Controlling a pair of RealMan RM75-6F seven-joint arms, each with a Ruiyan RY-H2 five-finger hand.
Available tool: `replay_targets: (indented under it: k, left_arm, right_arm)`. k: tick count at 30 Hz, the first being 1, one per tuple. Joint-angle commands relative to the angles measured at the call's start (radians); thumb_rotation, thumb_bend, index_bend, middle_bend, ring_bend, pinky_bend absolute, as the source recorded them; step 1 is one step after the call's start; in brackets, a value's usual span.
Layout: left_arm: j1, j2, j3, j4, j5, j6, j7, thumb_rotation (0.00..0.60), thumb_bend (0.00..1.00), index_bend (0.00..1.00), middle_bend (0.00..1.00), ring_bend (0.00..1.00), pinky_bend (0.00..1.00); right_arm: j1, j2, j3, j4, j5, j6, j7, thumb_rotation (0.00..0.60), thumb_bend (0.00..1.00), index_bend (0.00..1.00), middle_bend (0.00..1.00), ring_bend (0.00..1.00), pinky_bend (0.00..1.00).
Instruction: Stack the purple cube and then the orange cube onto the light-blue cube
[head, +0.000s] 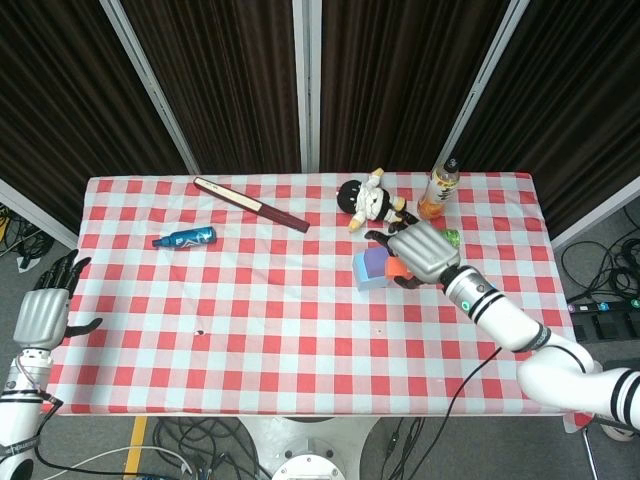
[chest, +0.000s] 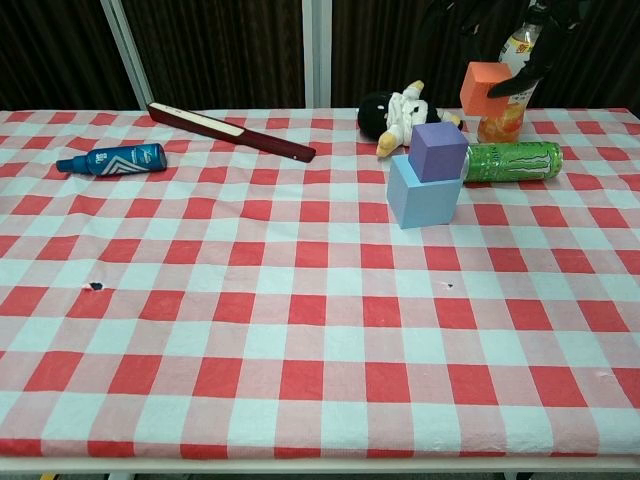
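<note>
Up above table, right hand (head: 420, 250) grips orange cube (chest: 486, 88), fingers wrapped on its sides. Just below and a bit left of hand: purple cube (chest: 438, 150) sits on light-blue cube (chest: 421, 191). Orange cube looks light, hard, smooth, could slip; best held by flat sides. Left hand (head: 42, 312) far off at table edge, fingers apart, holds nothing.
</note>
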Motion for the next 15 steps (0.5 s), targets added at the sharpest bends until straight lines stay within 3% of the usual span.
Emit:
replay_targets:
  k: [1,15]
  left_arm:
    - [-0.001,-0.005,0.0,0.01,-0.003,-0.005,-0.001,0.6,0.0,0.16,0.12,0.08,0.18]
    - [-0.002,-0.016,-0.003,0.038,-0.009,-0.012,-0.016,0.6,0.0,0.16,0.12,0.08,0.18]
  right_arm:
    - [0.047,-0.028,0.001,0.083,-0.052,-0.052,0.062,0.6,0.2,0.17,0.5,0.21,0.1]
    - [0.128,-0.146,-0.04,0.289,-0.174,-0.115,0.222,0.6,0.2,0.18,0.5,0.21,0.12]
